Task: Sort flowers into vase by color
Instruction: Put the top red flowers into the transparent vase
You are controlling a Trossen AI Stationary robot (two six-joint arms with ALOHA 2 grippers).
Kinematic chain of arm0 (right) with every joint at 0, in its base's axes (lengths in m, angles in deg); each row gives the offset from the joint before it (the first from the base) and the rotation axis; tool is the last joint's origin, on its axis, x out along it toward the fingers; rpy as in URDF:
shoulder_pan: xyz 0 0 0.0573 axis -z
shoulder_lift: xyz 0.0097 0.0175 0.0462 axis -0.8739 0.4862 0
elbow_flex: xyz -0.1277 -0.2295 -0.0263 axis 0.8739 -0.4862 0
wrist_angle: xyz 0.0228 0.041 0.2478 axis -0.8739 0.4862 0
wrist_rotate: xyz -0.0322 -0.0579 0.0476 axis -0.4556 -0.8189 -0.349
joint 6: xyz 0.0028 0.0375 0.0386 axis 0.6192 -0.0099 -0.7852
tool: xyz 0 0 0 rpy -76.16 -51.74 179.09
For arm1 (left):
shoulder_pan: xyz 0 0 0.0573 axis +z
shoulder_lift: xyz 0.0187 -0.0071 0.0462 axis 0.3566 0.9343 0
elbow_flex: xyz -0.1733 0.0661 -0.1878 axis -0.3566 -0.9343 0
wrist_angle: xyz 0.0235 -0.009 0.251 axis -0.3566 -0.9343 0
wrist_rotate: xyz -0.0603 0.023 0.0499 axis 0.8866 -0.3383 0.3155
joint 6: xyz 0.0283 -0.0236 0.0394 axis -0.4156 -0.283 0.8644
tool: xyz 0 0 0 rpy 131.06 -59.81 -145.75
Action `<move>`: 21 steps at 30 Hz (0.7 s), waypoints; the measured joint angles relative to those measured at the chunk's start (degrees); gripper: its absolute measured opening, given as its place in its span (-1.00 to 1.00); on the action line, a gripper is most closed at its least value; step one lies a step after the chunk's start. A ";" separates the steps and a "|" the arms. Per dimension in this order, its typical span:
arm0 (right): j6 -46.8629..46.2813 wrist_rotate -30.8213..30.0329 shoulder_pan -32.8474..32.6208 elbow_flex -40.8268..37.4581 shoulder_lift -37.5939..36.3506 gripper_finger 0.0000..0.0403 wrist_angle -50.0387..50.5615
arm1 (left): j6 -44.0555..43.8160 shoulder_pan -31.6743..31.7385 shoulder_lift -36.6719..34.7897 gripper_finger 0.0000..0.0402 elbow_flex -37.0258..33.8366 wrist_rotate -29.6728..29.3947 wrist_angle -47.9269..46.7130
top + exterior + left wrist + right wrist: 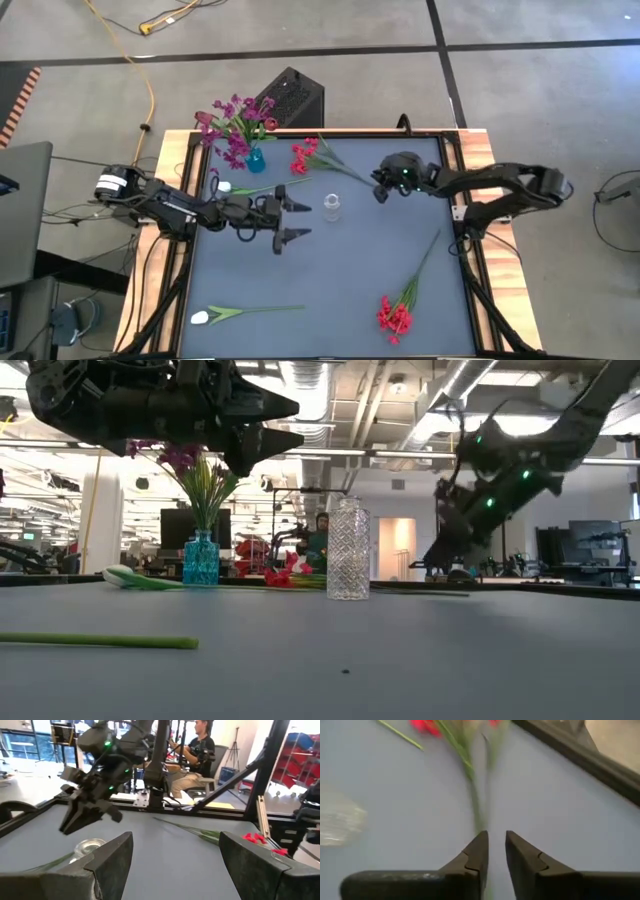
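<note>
Tool (492,851) of right arm slightly parted, seemingly over red flower stem (476,805).

We noted a grey concrete floor (560,110) crossed by dark seams, with a yellow cable (150,95) trailing beyond the table's far-left corner. Behind the table we observed an open workshop: ceiling ducts (400,400), white columns (100,520), monitors (180,528), and a seated person (197,755).

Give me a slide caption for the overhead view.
Purple flowers fill the blue vase; clear vase waits between both arms.
</note>
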 joint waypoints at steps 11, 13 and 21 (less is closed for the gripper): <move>-0.18 3.27 0.61 4.04 16.52 0.02 -5.51 | 1.05 -0.04 0.00 0.42 0.00 -0.06 -0.89; -0.13 3.13 0.01 4.94 18.33 0.08 -5.52 | 1.85 0.05 0.00 0.42 0.00 -0.08 -1.17; -0.21 2.49 -1.30 6.25 20.76 0.05 -4.48 | 1.96 0.81 0.00 0.42 0.00 -0.17 -3.49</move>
